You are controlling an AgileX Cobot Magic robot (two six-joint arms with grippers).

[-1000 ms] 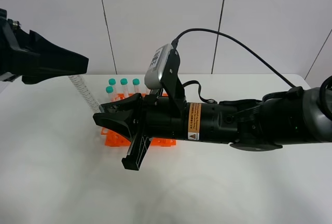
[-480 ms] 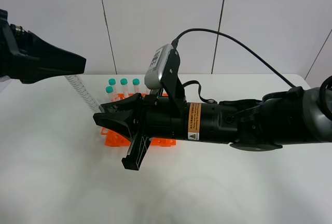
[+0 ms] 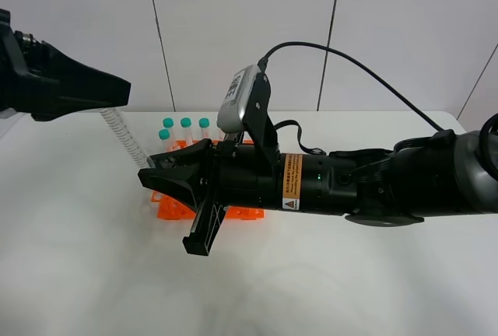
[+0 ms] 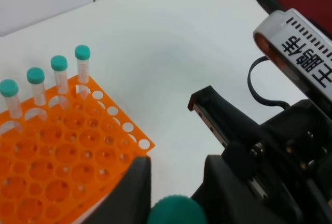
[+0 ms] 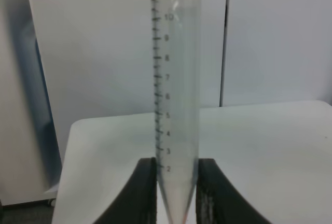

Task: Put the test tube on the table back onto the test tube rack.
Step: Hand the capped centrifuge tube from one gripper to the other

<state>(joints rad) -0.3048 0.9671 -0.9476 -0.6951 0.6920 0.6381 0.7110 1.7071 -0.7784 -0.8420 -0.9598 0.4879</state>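
Exterior high view. OPERATOR: List the items, largest first.

TECHNICIAN: Item 1, table [image 3: 78, 274]: white, matte. Item 2, right arm [image 3: 373, 184]: extends across the middle of the view above the table. A grey wrist camera [image 3: 240, 99] and a black cable [image 3: 350, 60] sit on top of it. Item 3, left arm [image 3: 47, 79]: enters at the upper left edge. Item 4, test tube rack [image 3: 167, 205]: orange, resting on the table, partly hidden under the right gripper [image 3: 152, 173].

OPERATOR: Location of the test tube?

TECHNICIAN: The test tube [image 3: 122, 135] is off the table and out of the rack. It slants through the air between the two tools, beside the rack. The left gripper [image 3: 117, 95] is at its upper end and the right gripper at its lower end.

OPERATOR: Tool state?

TECHNICIAN: Right gripper: the fingers [image 5: 148, 193] are clamped on the tapered tip of the tube. The right wrist view shows the graduation marks running up from them. Left gripper: closed on the cap end. The left wrist view shows the teal cap [image 4: 176, 211] between its fingers.

OPERATOR: Smallest items?

TECHNICIAN: At least five racked tubes [image 4: 58, 73], teal-capped, stand upright, most of them in one edge row of the rack.
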